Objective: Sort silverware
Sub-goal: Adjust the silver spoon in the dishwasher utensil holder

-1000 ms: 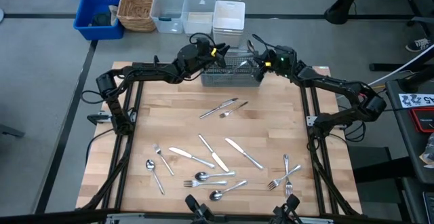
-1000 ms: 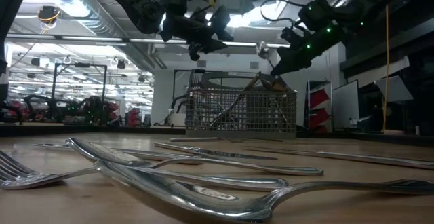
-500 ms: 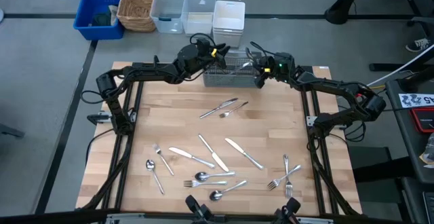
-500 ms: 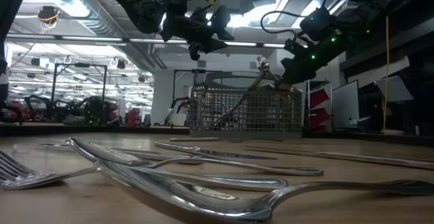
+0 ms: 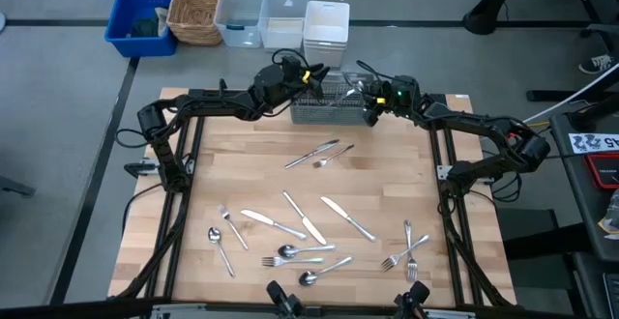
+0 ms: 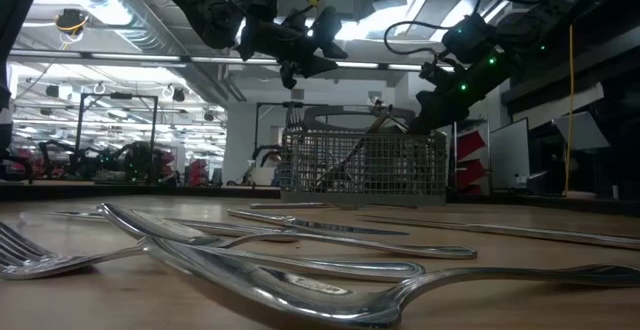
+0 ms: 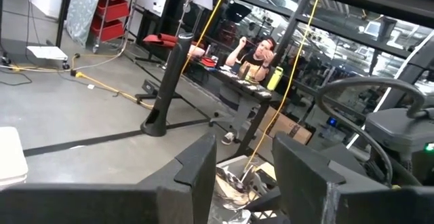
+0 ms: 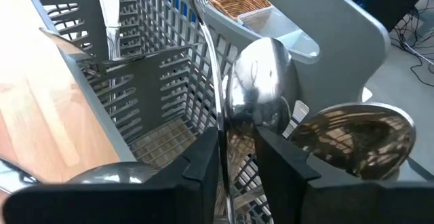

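A pale wooden table (image 5: 387,179) carries a grey wire basket (image 5: 329,109) at its far edge. Nearest the basket, toward the table's middle, lie a knife (image 5: 310,154) and a fork (image 5: 334,155) side by side. Farther from the basket, along the near edge, the rest of the silverware (image 5: 300,237) lies scattered: knives, spoons and forks, some overlapping.

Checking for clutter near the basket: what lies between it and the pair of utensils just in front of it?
Bare wood in the high view: nothing lies between the basket and the pair.
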Controlling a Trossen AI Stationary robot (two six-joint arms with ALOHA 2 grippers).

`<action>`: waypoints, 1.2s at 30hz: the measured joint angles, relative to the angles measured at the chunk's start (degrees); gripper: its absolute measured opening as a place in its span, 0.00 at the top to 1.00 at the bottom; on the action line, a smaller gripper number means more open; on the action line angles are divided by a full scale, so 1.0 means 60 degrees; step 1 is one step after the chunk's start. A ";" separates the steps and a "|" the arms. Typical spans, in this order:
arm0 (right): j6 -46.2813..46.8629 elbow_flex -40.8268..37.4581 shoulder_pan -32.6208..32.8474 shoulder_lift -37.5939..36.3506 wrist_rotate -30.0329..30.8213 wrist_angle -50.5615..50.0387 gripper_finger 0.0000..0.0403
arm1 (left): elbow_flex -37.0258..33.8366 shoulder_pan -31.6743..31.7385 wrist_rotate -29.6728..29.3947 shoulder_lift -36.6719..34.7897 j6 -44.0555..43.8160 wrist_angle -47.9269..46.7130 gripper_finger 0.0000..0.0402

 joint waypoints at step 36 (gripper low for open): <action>0.0722 0.0036 0.0007 -0.0310 0.0463 -0.1016 0.76 | 0.0000 -0.0082 0.0335 0.0171 -0.0477 -0.0984 0.67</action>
